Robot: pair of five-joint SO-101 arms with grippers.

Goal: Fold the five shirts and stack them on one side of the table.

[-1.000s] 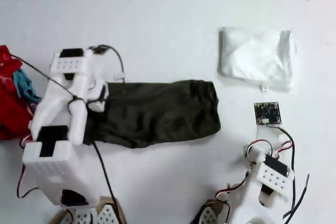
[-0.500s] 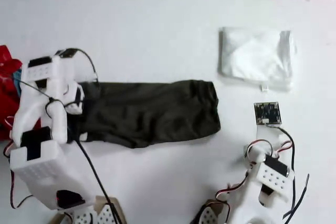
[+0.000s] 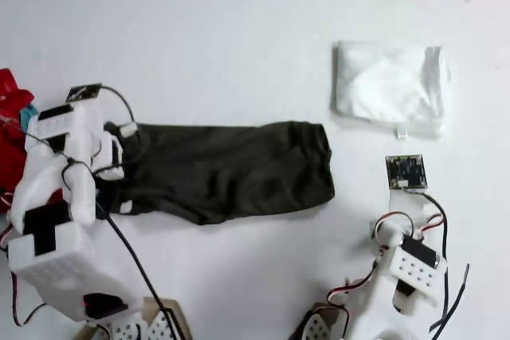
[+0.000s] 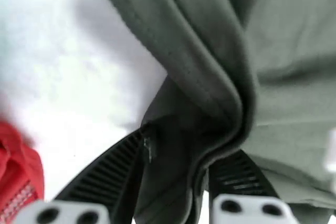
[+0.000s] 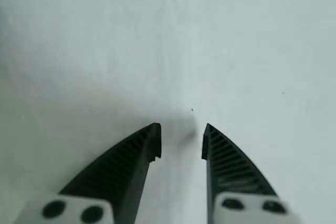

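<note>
High view: white worktop (image 3: 239, 21); a dark green shirt (image 3: 231, 169) lies centrally, a folded white shirt (image 3: 389, 87) far right, red garments (image 3: 8, 117) at the left edge. The left arm (image 3: 56, 197) bends over the dark green shirt's left end; the right arm (image 3: 406, 264) is tucked near-right.
Left wrist view: left end effector (image 4: 189, 148) clenched on a shirt fold.
Right wrist view: right end effector (image 5: 181, 127) slightly parted, holding nothing, above the worktop.

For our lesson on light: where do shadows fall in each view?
High view: faint grey shade along one edge of the white shirt. Left wrist view: the dark shirt shades the table beside its fold. Right wrist view: soft shadow under the right gripper.
</note>
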